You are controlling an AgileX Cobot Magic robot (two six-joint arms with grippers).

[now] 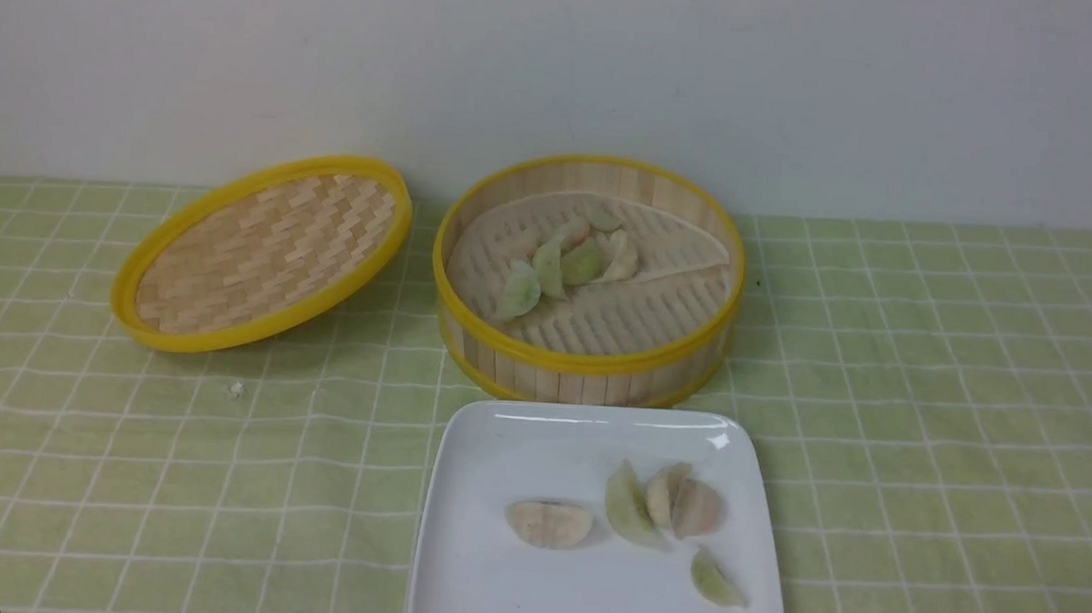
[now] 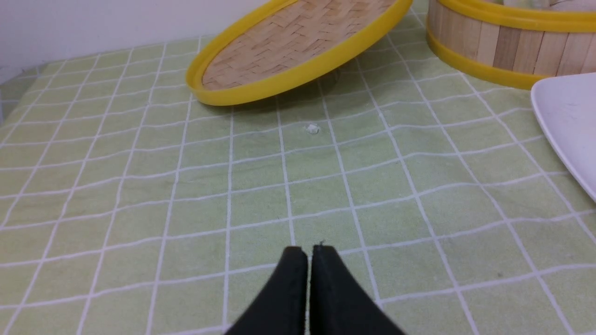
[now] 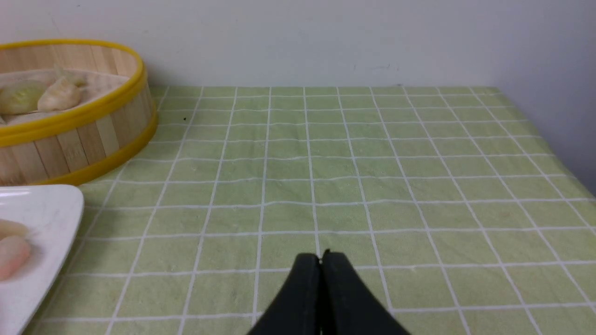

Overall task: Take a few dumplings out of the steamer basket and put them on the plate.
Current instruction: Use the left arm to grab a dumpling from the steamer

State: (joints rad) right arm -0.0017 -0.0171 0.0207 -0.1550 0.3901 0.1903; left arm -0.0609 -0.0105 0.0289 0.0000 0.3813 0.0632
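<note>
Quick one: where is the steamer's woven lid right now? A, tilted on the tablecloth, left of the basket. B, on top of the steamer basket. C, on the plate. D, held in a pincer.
A: the woven lid lies tilted on the checked tablecloth, left of the steamer basket and clear of the plate. The left pincer and right pincer are shut and empty.

Tilted woven lid, checked green cloth, crumb
</note>
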